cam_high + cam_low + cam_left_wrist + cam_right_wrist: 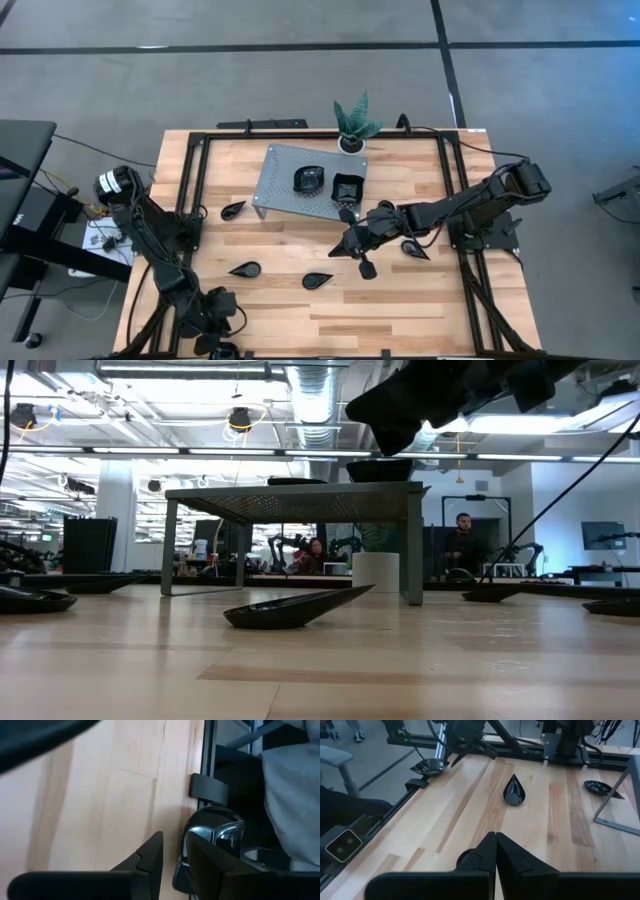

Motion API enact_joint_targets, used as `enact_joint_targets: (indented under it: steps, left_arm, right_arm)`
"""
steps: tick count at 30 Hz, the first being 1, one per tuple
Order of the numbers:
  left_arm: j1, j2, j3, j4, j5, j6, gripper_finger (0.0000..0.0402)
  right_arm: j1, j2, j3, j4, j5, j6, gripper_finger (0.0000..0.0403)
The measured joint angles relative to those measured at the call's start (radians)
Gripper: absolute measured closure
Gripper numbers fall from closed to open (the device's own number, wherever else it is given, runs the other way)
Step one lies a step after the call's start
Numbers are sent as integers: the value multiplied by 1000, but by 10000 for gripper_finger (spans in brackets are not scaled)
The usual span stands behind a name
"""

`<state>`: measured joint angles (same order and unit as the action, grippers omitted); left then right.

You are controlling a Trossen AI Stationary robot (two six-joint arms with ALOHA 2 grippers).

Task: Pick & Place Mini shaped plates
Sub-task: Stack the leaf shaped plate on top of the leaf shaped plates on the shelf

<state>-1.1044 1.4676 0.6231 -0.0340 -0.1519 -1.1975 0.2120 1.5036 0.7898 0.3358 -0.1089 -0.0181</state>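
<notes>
Two glossy black mini plates sit on the grey perforated stand (280,185): a roundish plate (310,180) and a square one (346,187). Other plates lie flat on the wood: one by the stand (234,210), two teardrops toward the near side (245,269) (318,281), one under the right arm (413,247). My right gripper (345,247) (495,851) hovers shut and empty above mid-table, in front of the stand. My left gripper (215,308) (175,857) rests low at the near left corner, slightly open, with a glossy plate (215,827) (427,766) just beyond its fingers.
A small green potted plant (352,122) stands at the far edge behind the stand. Black frame rails (195,180) (455,180) run along both table sides. Bare wood (400,310) lies toward the near right. In the low view a plate (295,608) lies before the stand.
</notes>
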Motion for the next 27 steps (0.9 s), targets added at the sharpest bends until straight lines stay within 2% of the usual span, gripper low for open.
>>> enact_joint_targets:
  steps: [4, 10, 19, 27]
  left_arm:
    - [-2, 22, 0, 38, 35, -25, 300]
    - [-18, 23, 2, 116, 35, -36, 283]
    - [-54, 99, 2, 124, 37, -98, 282]
    - [-55, 105, 2, 125, 37, -89, 282]
  right_arm:
    - [5, 0, 0, -9, 0, 0, 403]
    - [11, 1, 0, -11, 0, 0, 403]
    - [19, 1, 0, -10, 0, -16, 403]
    - [31, 1, 0, -9, 0, -18, 403]
